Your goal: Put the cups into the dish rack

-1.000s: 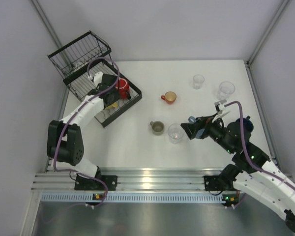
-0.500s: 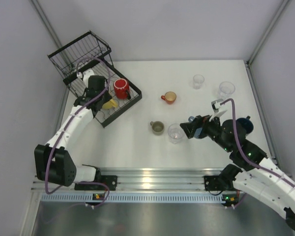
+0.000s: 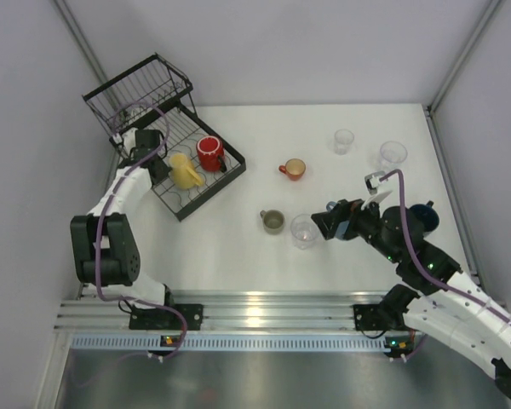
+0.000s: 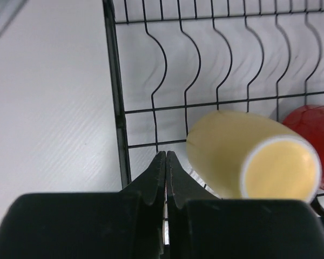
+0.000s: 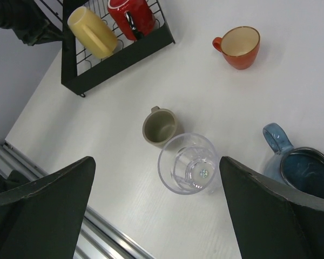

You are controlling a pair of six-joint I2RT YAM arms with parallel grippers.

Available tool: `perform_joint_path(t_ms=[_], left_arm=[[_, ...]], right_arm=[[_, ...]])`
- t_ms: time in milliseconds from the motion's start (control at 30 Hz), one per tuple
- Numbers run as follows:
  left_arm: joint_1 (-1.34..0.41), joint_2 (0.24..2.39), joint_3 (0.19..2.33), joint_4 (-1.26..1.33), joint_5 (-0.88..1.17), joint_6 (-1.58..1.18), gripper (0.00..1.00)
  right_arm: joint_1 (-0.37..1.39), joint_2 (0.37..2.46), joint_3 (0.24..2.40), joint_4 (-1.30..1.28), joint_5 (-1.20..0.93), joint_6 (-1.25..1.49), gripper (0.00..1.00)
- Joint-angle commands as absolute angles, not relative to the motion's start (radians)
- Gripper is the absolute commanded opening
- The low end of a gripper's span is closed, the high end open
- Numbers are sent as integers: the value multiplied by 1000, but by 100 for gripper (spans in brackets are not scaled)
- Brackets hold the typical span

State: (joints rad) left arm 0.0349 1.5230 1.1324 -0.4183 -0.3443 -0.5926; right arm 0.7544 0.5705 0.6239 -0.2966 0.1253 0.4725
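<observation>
Both left gripper (image 4: 166,156) fingers meet at nine o'clock of the yellow cup (image 3: 185,171) in the rack (image 3: 211,191); right gripper (image 3: 324,223) gapes at a tumbler's (image 3: 304,231) three o'clock.

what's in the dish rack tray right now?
Yellow cup upside down, red mug beside it. The left arm covers the dish rack's left corner; anything there is unseen.

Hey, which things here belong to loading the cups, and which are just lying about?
Job: dish rack, yellow cup, red cup, orange-red cup, olive cup, blue mug, clear tumblers.
Not part of it: metal rail.
</observation>
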Motion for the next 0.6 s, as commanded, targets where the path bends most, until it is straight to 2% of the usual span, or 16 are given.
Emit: perform_joint_path(t_ms=[0,300,567], left_arm=[[35,1571,1180,-400,-316,-600,0],[31,1594,1166,-321,-195,-604,0],[11,1609,1160,-313,-187,-560,0]], right_arm=[[752,563,687,-307,144,463,99],[753,580,695,-311,169,440,99],[753,638,701,-291,176,442,99]])
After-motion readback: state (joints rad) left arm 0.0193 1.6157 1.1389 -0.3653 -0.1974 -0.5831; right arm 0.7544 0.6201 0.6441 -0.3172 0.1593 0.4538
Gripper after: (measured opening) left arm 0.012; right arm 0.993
